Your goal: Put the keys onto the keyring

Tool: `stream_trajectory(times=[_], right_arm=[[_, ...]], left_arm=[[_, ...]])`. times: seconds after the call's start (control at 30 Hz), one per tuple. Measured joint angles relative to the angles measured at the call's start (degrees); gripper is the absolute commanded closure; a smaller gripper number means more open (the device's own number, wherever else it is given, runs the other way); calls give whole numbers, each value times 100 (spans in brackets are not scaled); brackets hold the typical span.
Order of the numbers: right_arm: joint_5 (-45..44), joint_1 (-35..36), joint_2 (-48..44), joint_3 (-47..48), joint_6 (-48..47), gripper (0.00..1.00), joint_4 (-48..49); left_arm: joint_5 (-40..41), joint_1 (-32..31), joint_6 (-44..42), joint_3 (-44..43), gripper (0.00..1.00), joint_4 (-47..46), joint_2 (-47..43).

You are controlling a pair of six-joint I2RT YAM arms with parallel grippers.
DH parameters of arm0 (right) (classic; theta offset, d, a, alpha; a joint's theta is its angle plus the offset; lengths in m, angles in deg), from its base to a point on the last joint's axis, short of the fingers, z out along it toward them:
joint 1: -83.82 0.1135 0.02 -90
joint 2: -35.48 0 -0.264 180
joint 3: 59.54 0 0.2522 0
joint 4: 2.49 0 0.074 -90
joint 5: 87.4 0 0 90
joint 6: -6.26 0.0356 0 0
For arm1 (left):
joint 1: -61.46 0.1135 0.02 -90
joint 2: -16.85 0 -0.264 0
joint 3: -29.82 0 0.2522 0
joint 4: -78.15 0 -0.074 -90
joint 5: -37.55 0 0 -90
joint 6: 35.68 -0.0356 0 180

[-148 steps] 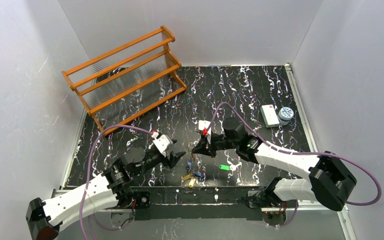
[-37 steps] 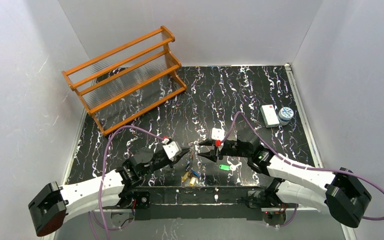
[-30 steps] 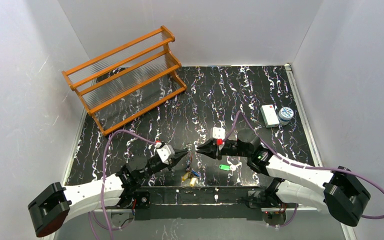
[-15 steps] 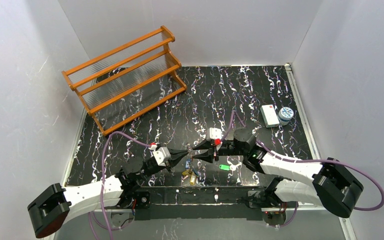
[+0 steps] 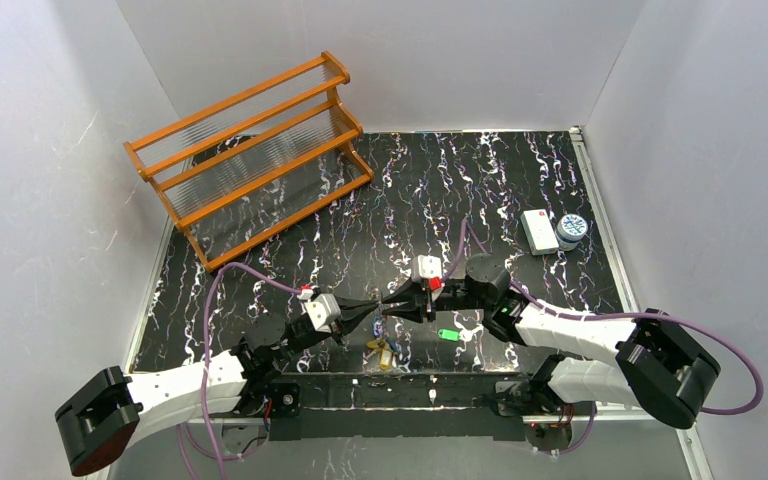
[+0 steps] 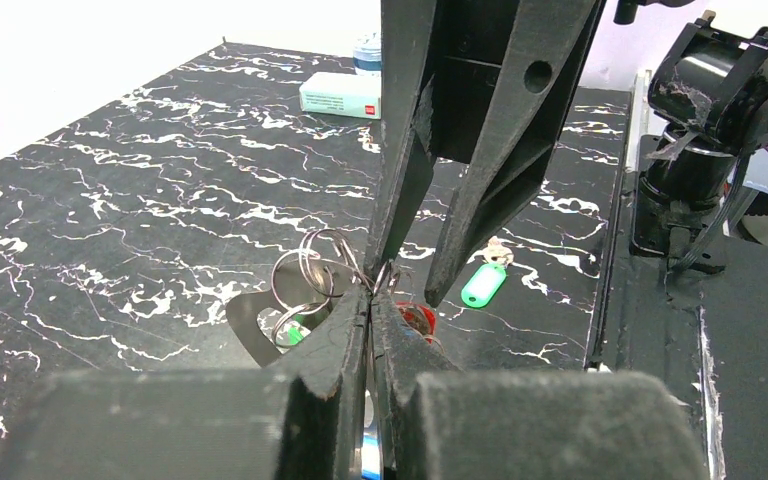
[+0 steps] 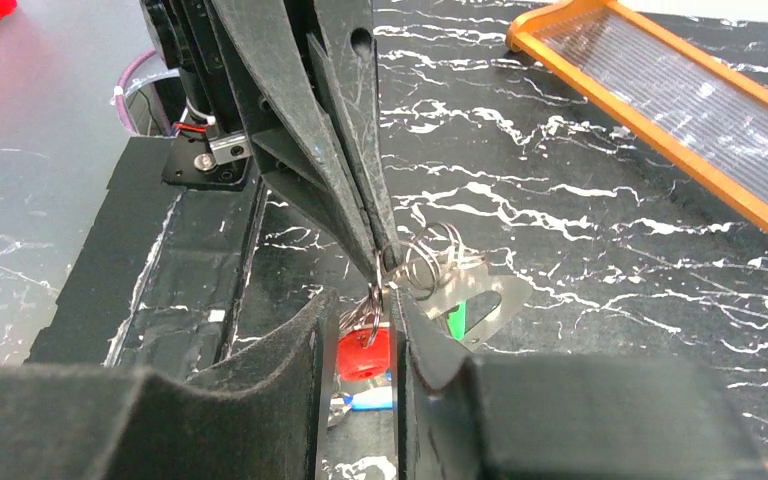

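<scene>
My left gripper point(image 6: 370, 298) is shut on thin wire rings joined to the keyring point(image 6: 250, 325), a flat pale metal loop hanging just left of its tips. A green tag shows through the loop's hole. My right gripper point(image 7: 365, 305) meets it tip to tip point(image 5: 392, 306), jaws slightly apart, straddling a red key tag point(image 7: 363, 352) that hangs from the rings, with a gap on one side. A blue tag point(image 7: 370, 398) hangs lower. A yellow key point(image 5: 378, 348) lies beneath both grippers. Another green key point(image 5: 448, 334) lies alone on the table to the right.
An orange wooden rack point(image 5: 255, 150) stands at the back left. A white box point(image 5: 539, 230) and a small round tin point(image 5: 571, 229) sit at the right edge. The black rail with both arm bases point(image 5: 400, 390) runs along the near edge.
My right gripper has risen slightly, and its tips meet the left gripper's tips over the key bunch. The left gripper closed and drew back slightly.
</scene>
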Motion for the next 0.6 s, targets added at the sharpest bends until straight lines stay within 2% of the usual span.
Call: stream_trajectory(times=[0.2,0.4,0.5,0.6], right_arm=[[138,0,79,26,76,99,210],[212,-15,216,92,116,99,210],[203,-15,212,160,52,99,90],[138,-13,155,219,-140,99,-214]], left_arm=[[-13,0,22,11,100,2,-4],[-15,0,24,96,100,28,-111],[-2,2,33,96,74,66,-175],[24,0,31,94,63,142,-326]])
